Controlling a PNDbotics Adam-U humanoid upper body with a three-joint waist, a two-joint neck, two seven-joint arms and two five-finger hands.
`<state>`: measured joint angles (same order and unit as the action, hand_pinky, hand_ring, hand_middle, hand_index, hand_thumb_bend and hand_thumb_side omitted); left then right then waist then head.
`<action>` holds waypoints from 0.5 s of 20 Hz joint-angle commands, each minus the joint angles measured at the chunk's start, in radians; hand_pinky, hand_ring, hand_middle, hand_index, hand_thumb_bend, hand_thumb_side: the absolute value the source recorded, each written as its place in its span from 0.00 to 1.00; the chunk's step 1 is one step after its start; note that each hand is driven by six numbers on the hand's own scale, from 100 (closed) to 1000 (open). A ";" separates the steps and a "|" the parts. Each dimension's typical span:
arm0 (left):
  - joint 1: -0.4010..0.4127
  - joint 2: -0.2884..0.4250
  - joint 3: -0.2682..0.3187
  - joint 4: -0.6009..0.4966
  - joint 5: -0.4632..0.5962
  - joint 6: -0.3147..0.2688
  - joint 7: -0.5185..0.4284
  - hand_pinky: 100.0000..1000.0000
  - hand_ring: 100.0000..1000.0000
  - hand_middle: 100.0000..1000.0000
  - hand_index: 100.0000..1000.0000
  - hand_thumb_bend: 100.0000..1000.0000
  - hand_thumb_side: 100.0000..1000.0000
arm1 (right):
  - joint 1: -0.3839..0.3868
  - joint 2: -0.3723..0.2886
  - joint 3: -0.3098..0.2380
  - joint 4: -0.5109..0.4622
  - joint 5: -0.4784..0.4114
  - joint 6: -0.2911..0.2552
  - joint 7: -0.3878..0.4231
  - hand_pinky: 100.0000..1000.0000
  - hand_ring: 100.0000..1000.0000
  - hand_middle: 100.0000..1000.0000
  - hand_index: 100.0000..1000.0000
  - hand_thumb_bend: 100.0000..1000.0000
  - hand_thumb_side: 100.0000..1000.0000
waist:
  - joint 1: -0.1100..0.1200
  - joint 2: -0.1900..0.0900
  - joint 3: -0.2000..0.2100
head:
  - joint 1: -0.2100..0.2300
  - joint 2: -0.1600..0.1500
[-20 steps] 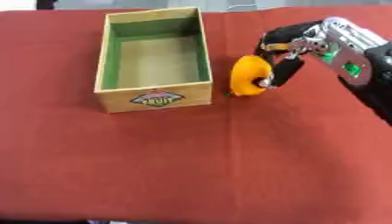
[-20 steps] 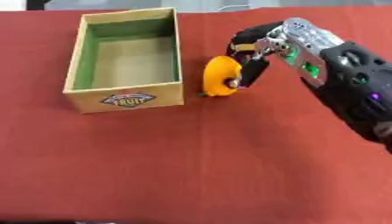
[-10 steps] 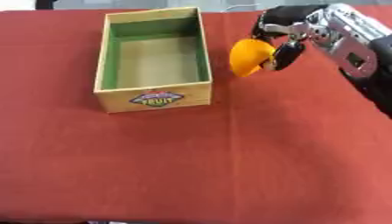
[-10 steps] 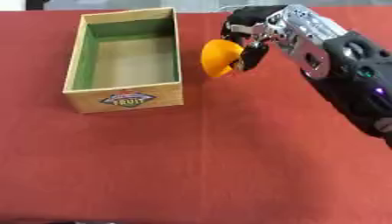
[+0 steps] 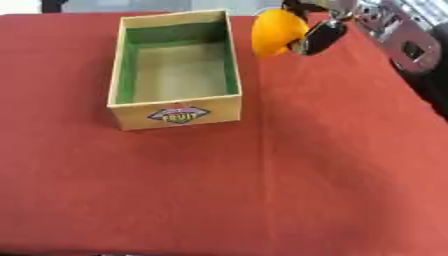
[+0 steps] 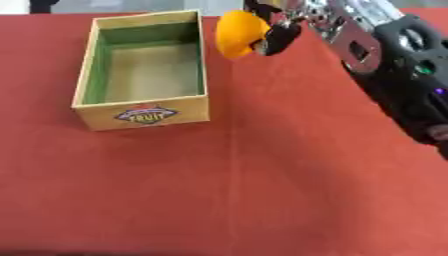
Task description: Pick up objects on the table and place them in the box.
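Orange fruit [image 5: 273, 31], pinched by the right robot hand [image 5: 317, 31], hangs beside the box's [image 5: 175, 111] right wall; box empty, placing remains undone.

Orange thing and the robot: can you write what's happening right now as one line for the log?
phase: carrying | right hand: shut on orange object, lifted beside box's far right corner | box: empty | left hand: not in view
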<state>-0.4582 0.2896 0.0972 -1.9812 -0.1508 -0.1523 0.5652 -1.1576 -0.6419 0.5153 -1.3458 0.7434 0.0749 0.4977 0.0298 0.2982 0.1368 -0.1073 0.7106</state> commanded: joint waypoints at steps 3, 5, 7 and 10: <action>-0.019 0.013 0.002 -0.019 -0.002 -0.002 -0.008 0.53 0.56 0.60 0.75 0.00 0.86 | -0.097 0.085 -0.042 0.019 0.056 0.015 -0.037 0.61 0.57 0.27 0.49 0.00 0.12 | 0.003 -0.028 0.008 | -0.011 0.003; -0.021 0.013 0.000 -0.019 -0.002 -0.003 -0.009 0.53 0.56 0.60 0.75 0.00 0.86 | -0.124 0.128 -0.050 0.047 0.068 0.022 -0.051 0.62 0.56 0.27 0.50 0.00 0.13 | 0.004 -0.029 0.013 | -0.017 0.005; -0.023 0.011 0.000 -0.019 -0.001 -0.003 -0.010 0.53 0.56 0.60 0.75 0.00 0.86 | -0.142 0.167 -0.061 0.066 0.085 0.024 -0.069 0.62 0.56 0.27 0.49 0.00 0.14 | 0.004 -0.027 0.018 | -0.020 0.005; -0.026 0.009 -0.002 -0.019 0.001 -0.004 -0.011 0.53 0.56 0.60 0.75 0.00 0.86 | -0.157 0.218 -0.068 0.090 0.104 0.023 -0.082 0.62 0.56 0.27 0.49 0.00 0.15 | 0.005 -0.023 0.025 | -0.022 0.003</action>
<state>-0.4682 0.2889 0.0965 -1.9812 -0.1503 -0.1545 0.5587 -1.2852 -0.4353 0.4667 -1.2581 0.8341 0.0965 0.4266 0.0315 0.2952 0.1603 -0.1261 0.7121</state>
